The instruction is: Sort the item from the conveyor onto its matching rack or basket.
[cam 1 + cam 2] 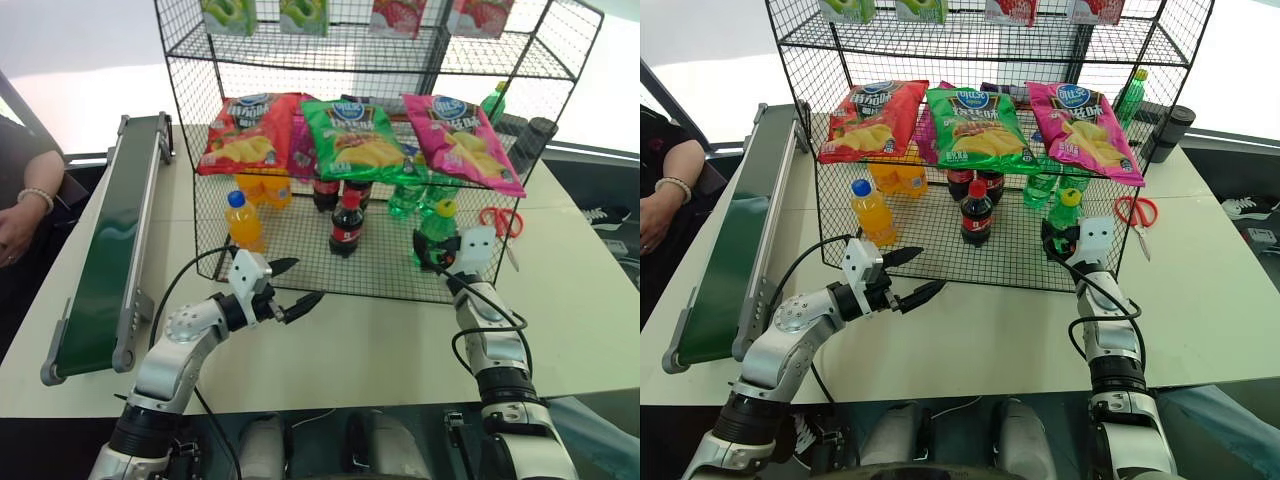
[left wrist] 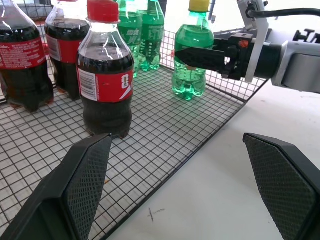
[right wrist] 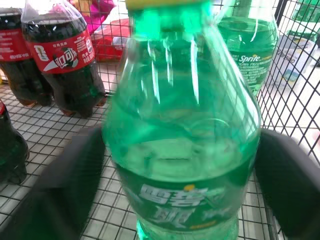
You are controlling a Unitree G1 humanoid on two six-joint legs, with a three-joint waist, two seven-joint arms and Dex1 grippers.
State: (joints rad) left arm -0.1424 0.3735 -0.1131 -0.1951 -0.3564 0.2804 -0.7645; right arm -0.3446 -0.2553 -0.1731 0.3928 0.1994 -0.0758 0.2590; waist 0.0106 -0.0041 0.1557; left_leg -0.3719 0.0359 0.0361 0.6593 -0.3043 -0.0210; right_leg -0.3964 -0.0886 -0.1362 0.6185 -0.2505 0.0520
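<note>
Green bottle [image 1: 436, 236] stands on rack [image 1: 300, 262] bottom tier; right gripper [image 1: 447, 255] jaws released around it, left gripper [image 1: 292, 285] jaws spread, empty.

Rack [image 1: 560, 60] upper centre of frame, on desk [image 1: 590, 310]. Conveyor [image 1: 105, 250] at left, along desk's left edge. Soda bottle [image 1: 437, 236] upright on rack's bottom tier, right of centre, between fingers of right end effector [image 1: 440, 255]. Cola bottle [image 1: 347, 224] centre of tier; orange-drink bottle [image 1: 243, 221] left. Chip bags [image 1: 355, 135] on tier above. Scissors [image 1: 500, 225] on desk, right of rack. Left end effector [image 1: 297, 285] lower left of centre, before rack.
</note>
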